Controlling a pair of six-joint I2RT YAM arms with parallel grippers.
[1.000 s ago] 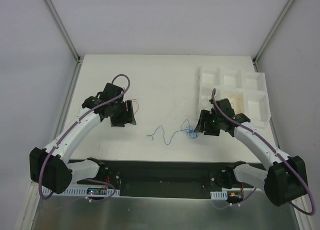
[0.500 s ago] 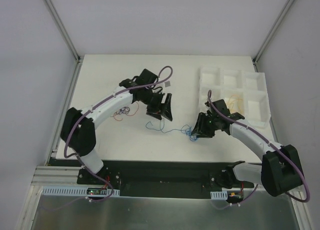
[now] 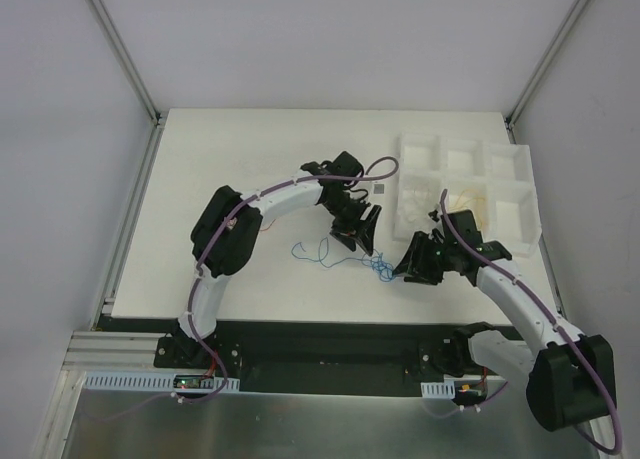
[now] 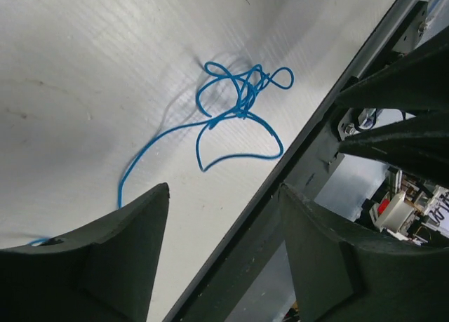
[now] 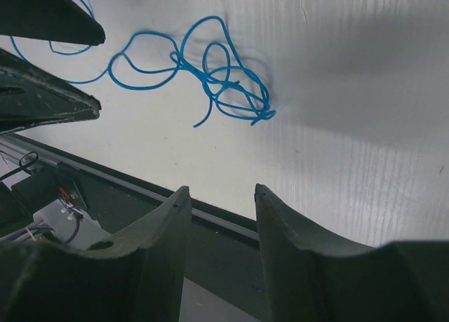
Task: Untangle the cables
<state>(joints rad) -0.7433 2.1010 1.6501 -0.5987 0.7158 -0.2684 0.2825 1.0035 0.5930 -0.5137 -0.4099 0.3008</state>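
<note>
One thin blue cable (image 4: 240, 110), curly knotted loops, ribbed white table (image 4: 84, 55)

The cables (image 3: 380, 267) lie on the tabletop (image 3: 230, 169), right of its middle and toward the near edge, with one strand trailing left from the knot. The left pincer (image 3: 357, 237) hangs just behind that strand. The right pincer (image 3: 406, 265) sits just right of the knot. A compartment tray (image 3: 522, 155) stands behind it, at the far right.

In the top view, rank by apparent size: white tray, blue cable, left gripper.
Largest: white tray.
Then: blue cable, by its spread.
Smallest: left gripper, though it hangs nearer the camera, so that rank is unsure.
</note>
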